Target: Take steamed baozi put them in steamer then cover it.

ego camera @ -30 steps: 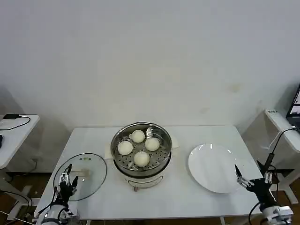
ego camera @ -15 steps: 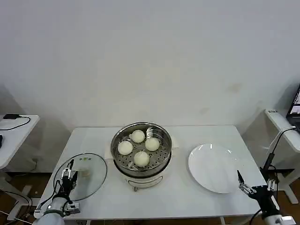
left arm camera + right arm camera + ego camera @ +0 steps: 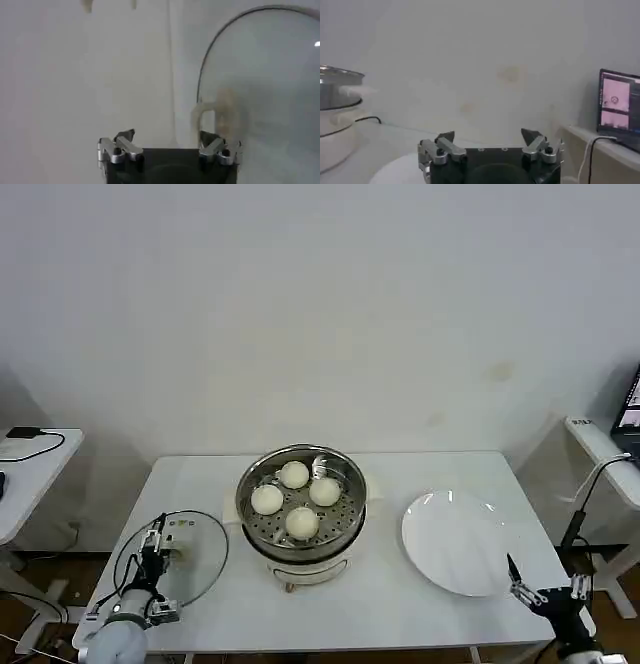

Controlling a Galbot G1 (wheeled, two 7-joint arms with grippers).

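Note:
Several pale steamed baozi (image 3: 302,522) lie on the perforated tray inside the steel steamer (image 3: 345,514) at the table's middle; the steamer (image 3: 335,90) also stands far off in the right wrist view. Its glass lid (image 3: 195,569) lies flat on the table to the left, uncovered pot beside it. My left gripper (image 3: 153,546) hovers open over the lid, close to its white handle (image 3: 180,535). From the left wrist, the lid (image 3: 260,75) and handle (image 3: 205,117) sit just ahead of the open left gripper (image 3: 167,140). My right gripper (image 3: 520,589) (image 3: 489,136) hangs open at the table's front right corner.
A flat white plate (image 3: 455,542) with nothing on it lies right of the steamer. A side table with a cable (image 3: 30,446) stands at far left, and a laptop (image 3: 617,110) on another surface at far right.
My left gripper has moved over the lid toward its handle. My right gripper has drawn back and down from the plate's edge toward the table's front corner.

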